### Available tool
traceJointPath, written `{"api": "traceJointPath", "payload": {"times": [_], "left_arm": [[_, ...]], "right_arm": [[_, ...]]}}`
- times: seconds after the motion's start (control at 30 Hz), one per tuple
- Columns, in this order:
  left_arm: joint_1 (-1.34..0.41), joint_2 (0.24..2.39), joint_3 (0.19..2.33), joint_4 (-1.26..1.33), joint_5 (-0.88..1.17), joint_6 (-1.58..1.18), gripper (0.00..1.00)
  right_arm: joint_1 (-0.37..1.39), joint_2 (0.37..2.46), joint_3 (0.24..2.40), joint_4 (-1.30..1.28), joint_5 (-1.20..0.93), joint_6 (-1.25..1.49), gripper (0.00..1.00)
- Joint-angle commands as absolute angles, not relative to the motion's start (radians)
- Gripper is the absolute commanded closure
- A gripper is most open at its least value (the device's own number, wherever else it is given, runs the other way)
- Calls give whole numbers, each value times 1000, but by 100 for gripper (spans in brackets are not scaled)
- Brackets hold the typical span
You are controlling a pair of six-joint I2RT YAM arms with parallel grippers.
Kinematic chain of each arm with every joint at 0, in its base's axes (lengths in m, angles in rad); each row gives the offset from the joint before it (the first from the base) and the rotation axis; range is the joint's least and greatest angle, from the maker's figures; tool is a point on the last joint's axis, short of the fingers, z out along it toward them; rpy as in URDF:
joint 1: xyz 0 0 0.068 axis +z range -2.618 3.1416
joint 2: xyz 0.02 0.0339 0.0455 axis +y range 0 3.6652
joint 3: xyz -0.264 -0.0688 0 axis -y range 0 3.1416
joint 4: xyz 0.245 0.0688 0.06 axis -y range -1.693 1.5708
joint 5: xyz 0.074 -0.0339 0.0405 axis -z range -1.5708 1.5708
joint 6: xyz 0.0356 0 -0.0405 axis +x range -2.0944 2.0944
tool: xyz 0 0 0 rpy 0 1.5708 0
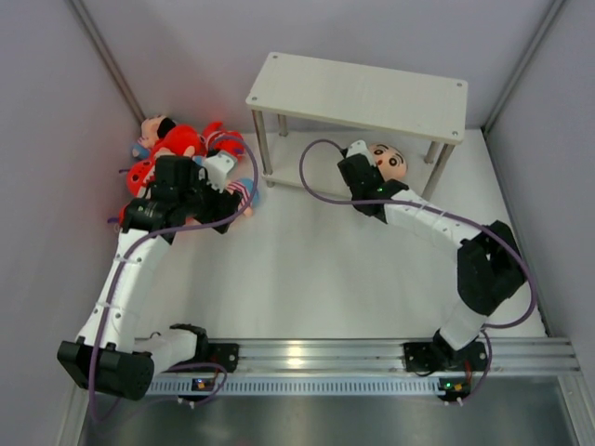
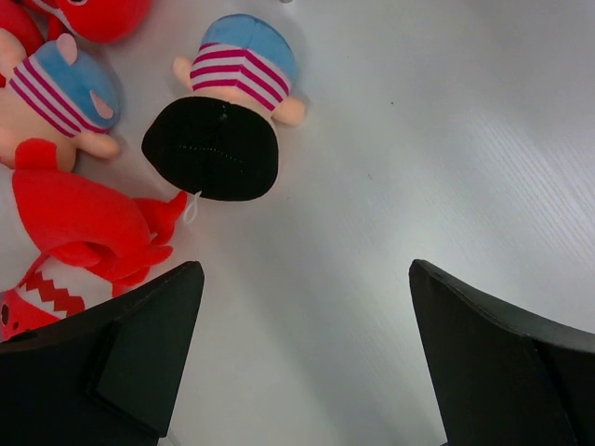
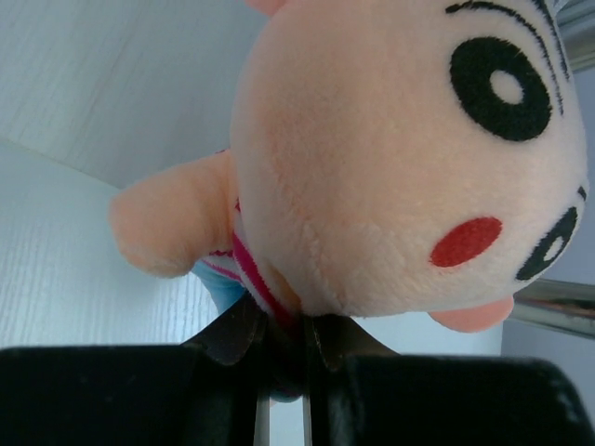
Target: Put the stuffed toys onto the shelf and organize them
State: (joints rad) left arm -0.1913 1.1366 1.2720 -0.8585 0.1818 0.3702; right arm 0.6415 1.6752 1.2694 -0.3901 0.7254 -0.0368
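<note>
Doll (image 1: 389, 160) in right pincer (image 3: 279, 346) at shelf (image 1: 358, 93) edge.

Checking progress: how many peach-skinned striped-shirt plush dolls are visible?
4: one doll in the right fingers by the off-white shelf, three in the pile; the left arm may hide more.

Overhead plus wrist close-ups, toys (image 1: 181, 141) shared

shark (image 2: 84, 223): red, white teeth
doll (image 2: 232, 84): peach, magenta-white stripes, blue bottoms, black hair
shelf (image 1: 358, 93): off-white, silver legs
</note>
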Motion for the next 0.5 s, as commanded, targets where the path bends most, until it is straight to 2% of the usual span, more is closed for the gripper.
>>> {"api": "traceJointPath", "payload": {"times": [0.0,0.33,0.47], "left_arm": [[-192,1114,1262,-842,164,387,2],[-192,1111,1259,-842,164,385,2],[-192,1111,1259,-844,158,387,2]], "right_arm": [[611,1666,1336,-376,723,-127,97],[463,1741,1381,-242,617,-187,90],[446,1769,1396,-241,588,-209,80]]}}
